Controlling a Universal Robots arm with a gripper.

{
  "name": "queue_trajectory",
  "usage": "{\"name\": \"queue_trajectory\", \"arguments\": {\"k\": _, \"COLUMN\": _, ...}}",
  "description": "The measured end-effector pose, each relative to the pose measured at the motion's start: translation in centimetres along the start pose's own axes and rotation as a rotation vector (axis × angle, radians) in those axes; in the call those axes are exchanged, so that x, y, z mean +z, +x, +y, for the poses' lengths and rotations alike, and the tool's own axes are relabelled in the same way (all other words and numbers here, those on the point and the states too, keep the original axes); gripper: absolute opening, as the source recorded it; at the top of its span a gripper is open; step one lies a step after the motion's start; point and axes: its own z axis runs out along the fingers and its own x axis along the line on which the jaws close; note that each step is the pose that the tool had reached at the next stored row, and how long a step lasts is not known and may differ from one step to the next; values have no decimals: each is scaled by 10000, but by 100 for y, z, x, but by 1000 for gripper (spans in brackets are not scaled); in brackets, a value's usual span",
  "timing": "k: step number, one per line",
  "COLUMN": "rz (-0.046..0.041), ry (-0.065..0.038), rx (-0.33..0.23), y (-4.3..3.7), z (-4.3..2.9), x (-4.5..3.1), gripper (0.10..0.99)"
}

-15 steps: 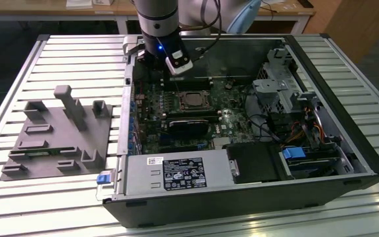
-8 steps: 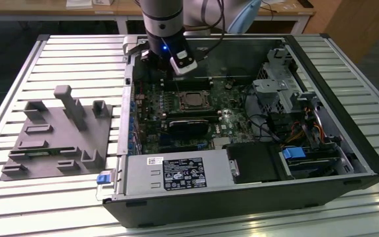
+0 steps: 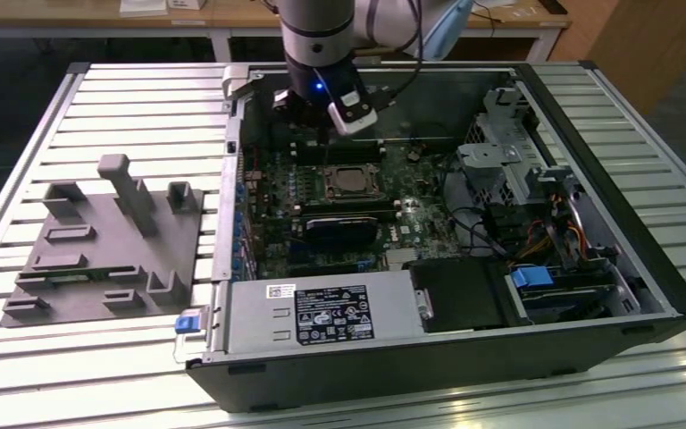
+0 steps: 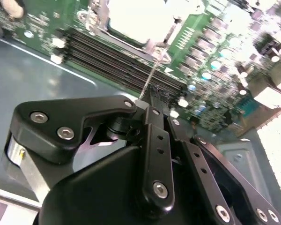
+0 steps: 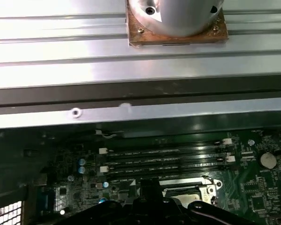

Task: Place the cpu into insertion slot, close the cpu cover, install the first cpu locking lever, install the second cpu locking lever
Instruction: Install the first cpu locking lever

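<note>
Inside the open computer case (image 3: 581,268), the insertion slot (image 3: 346,182) sits on the green board. The silvery cpu (image 4: 131,16) lies in it, and the cpu cover (image 4: 152,45) appears to lie flat around it. A thin wire cpu locking lever (image 4: 152,75) rises from the slot's corner to my fingertips. My gripper (image 4: 147,96) appears shut on that lever's end. In the exterior view my gripper (image 3: 322,136) hangs just beyond the slot's far side, over the long memory slots. The first wrist view shows my gripper (image 5: 147,187) beside the slot (image 5: 187,191).
Long black memory slots (image 4: 112,56) run between the socket and the case wall (image 5: 140,112). A black module (image 3: 337,231) lies on the socket's near side. A drive cage (image 3: 522,161) and cables are at the exterior view's right. A grey fixture block (image 3: 104,241) is at its left, and the power supply (image 3: 319,313) in front.
</note>
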Motion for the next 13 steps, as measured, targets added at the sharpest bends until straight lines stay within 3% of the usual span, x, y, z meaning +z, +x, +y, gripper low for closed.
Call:
{"name": "queue_trajectory", "arguments": {"k": 5, "rz": 11, "ry": 2, "rx": 1, "y": -155, "z": 13, "x": 10, "gripper": 102}}
{"name": "queue_trajectory", "arguments": {"k": 10, "rz": 11, "ry": 0, "rx": -5, "y": -159, "z": 14, "x": 11, "gripper": 102}}
{"name": "queue_trajectory", "arguments": {"k": 13, "rz": -46, "ry": 43, "rx": -24, "y": -159, "z": 12, "x": 14, "gripper": 102}}
